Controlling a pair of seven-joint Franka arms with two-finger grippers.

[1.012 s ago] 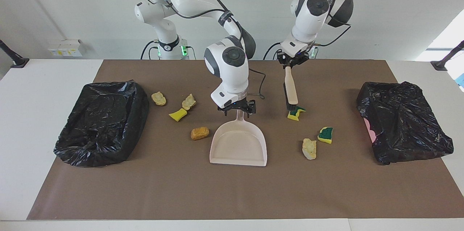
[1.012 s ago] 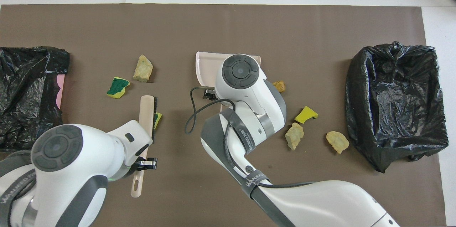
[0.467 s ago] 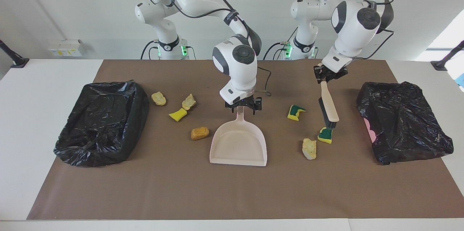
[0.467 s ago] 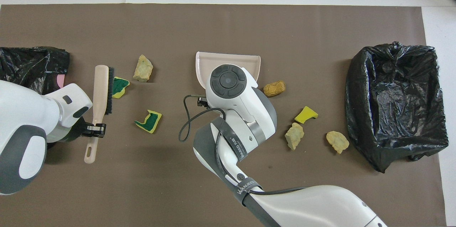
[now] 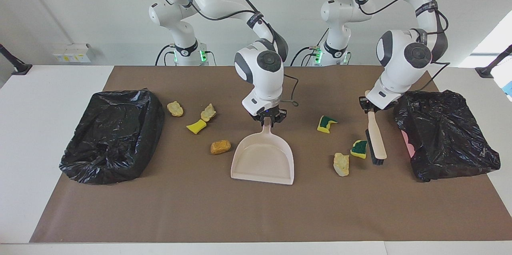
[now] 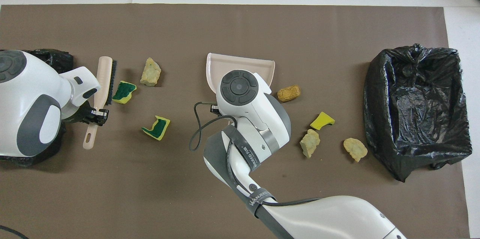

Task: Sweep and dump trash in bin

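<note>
A: Where's the trash?
B: Sponge scraps lie mid-frame on the worktop.
A: Tools?
B: Right tool clenches the dustpan, mouth toward frame bottom. Left tool grips the brush, lengthwise top-to-bottom.

Brush beside green-backed scrap

**Room check from my station**

I see a white table covered across most of its top by 1 brown mat. A plain white wall rises past it, with a small white box with yellow labels at its foot. Bright daylight enters at the left arm's end. 2 black brackets sit at the table's corners.
</note>
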